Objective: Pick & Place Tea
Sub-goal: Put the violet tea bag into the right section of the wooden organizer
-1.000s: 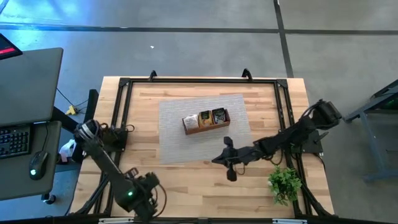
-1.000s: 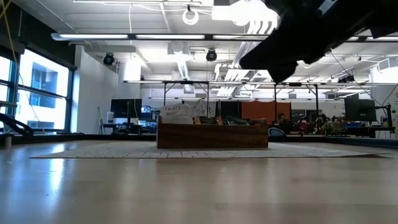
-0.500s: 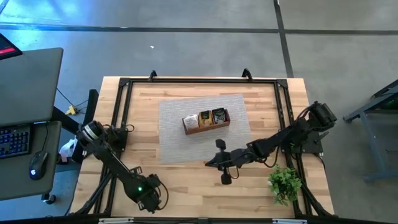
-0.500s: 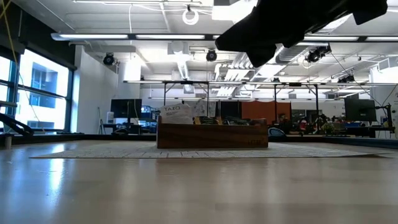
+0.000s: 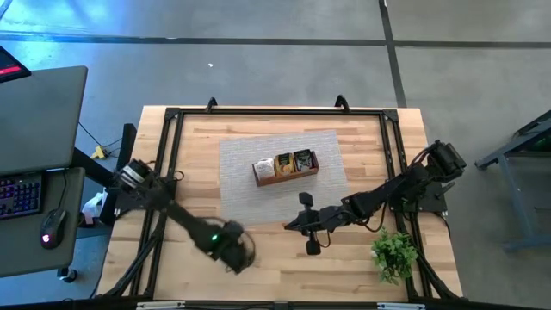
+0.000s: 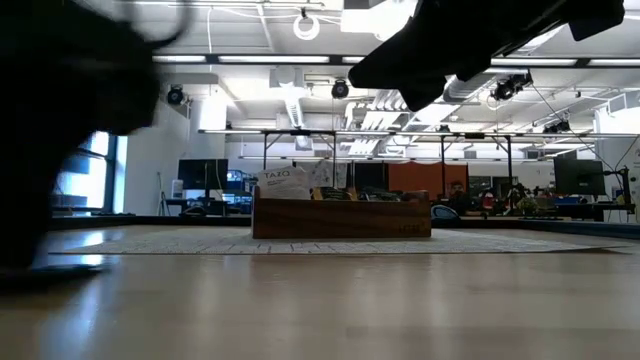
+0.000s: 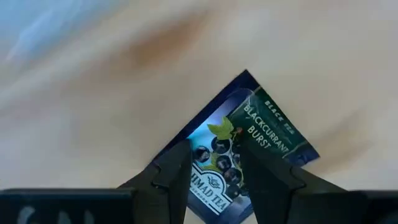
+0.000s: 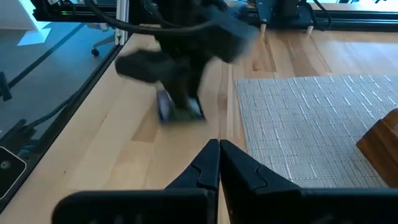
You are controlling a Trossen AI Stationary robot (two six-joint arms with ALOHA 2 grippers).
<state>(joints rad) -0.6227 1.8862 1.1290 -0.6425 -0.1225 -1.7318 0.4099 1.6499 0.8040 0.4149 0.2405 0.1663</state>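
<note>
A: Where is the left gripper [image 5: 234, 251]?
B: It is over the bare wood at the near left of the table [image 5: 198, 155], off the grey mat [image 5: 250, 202]. Its 2 fingers [image 7: 175, 176] pinch a dark tea sachet [image 7: 249, 149] with a green and blue label reading "Blackcurrant Burst". The right wrist view shows the same gripper [image 8: 177, 93] blurred, with the sachet [image 8: 180, 111] hanging under it just above the wood.

A: And the right gripper [image 5: 308, 245]?
B: It sits near the middle of the table's near half, at the mat's near edge, its fingers [image 8: 211, 163] pressed together and holding nothing. The low view shows that arm [image 6: 470, 45] as a dark shape high above the tray.

A: Where is the rest of the tea?
B: In the brown wooden tray [image 5: 285, 175] on the mat, toward the far middle of the table. From above, its 3 compartments hold white-and-orange sachets [image 5: 263, 167], yellow ones [image 5: 283, 163] and dark ones [image 5: 303, 159]. In the low view a white sachet [image 6: 285, 182] stands up above the tray wall [image 6: 340, 218].

A: Anything else on the table?
B: A small green plant [image 5: 394, 254] at the near right corner, just beside the right arm. The left gripper is well apart from the tray.
</note>
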